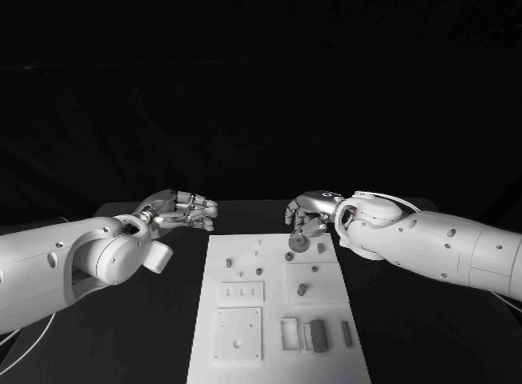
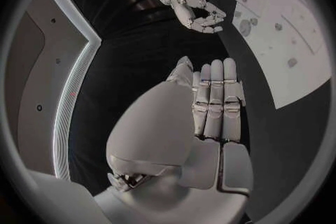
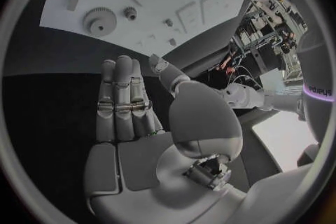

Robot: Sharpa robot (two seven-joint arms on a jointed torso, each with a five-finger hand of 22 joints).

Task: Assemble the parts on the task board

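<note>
Left robot hand: the left robot hand (image 1: 178,210) hovers over the bare table (image 1: 122,336) just off the task board's far left corner; in its wrist view its fingers (image 2: 217,95) lie straight and together, with nothing in them.
Right robot hand: the right robot hand (image 1: 311,214) hangs over the board's far right part, fingers extended side by side (image 3: 122,95) in its wrist view, empty as far as I can tell.
Task board: the white task board (image 1: 273,364) lies in the middle of the table, running away from the robot.
Parts: a gear (image 3: 98,19) lies flat near the far right corner, below the right robot hand; a smaller toothed piece (image 3: 130,12) sits just beside it; short pegs (image 1: 229,262) stand or lie scattered on the far half; bar-shaped pieces (image 1: 319,335) rest in or by the slots at the near right.
Progress: judging by the loose pieces, assembly looks early; most seating is still to do.
Room: both sides of the board are open table; the board's edges are unobstructed, and the two hands are well apart.
</note>
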